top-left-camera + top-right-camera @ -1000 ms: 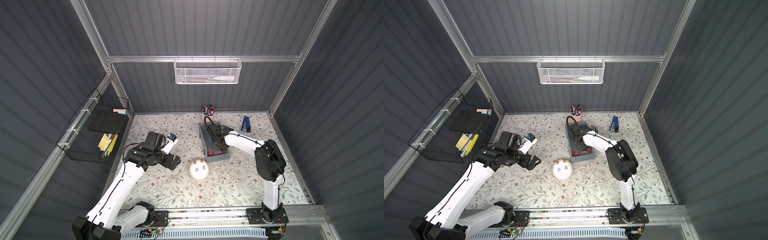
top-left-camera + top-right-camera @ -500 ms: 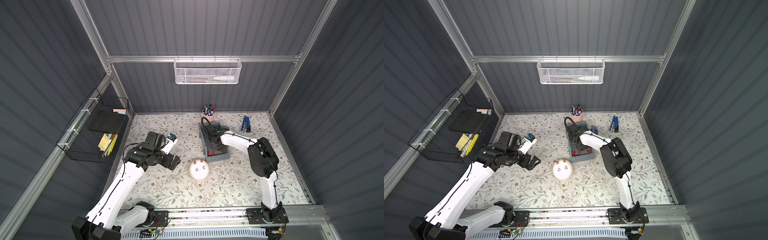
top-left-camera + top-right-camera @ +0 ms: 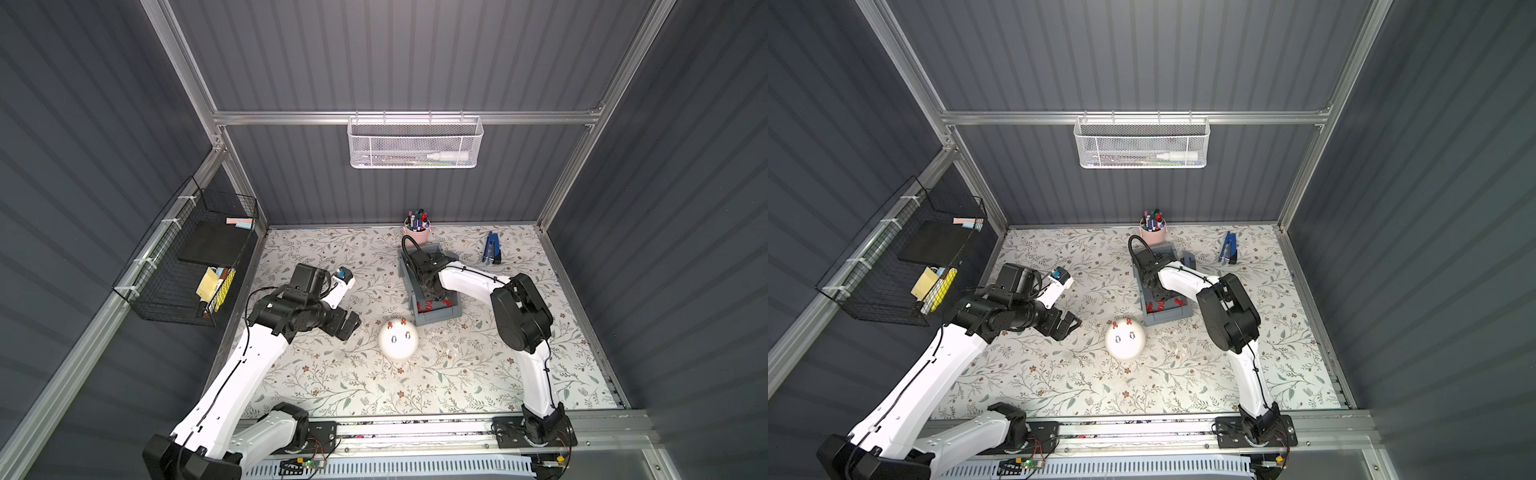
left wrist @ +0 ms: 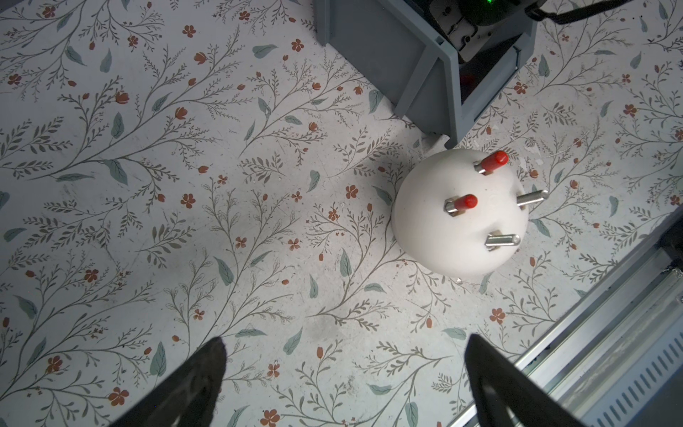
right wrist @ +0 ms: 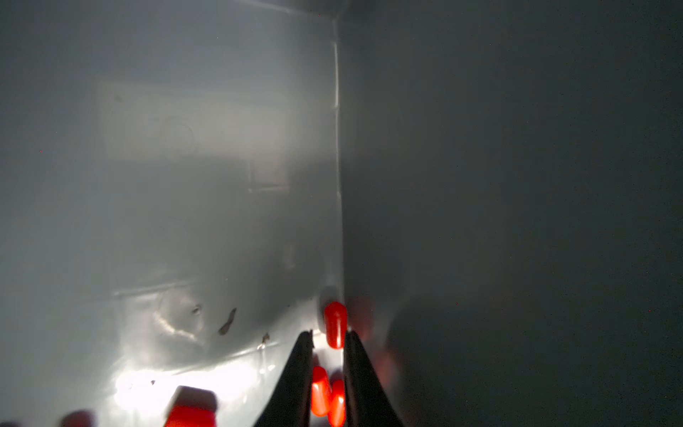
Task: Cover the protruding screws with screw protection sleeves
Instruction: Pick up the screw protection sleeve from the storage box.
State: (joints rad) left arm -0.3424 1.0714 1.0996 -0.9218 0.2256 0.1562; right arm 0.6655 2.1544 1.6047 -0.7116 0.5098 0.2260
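The right end effector [image 5: 329,334] is down inside the grey bin [image 5: 517,185], close against its side wall, with its jaws only a narrow gap apart. Two red sleeves [image 5: 319,392] lie in that gap and a third sits just past the tips, in the corner; I cannot tell whether anything is actually pinched. The left end effector [image 4: 346,340] hangs wide open and empty over the desk [image 4: 184,185], with the white dome [image 4: 460,214] out ahead of it. Of the four screws [image 4: 502,240] on the dome, two wear red caps and two stand bare, so I judge the job half done. The worry is the crowding. With sleeves side by side between the fingers [image 5: 295,377], two might come up together. One might also be nipped crooked and squirt out, small and slick as they look. The wall so near the tips could catch a finger and shove the bin, which stands just beside the dome. A sleeve held askew would likely not slide down over a thin stud.
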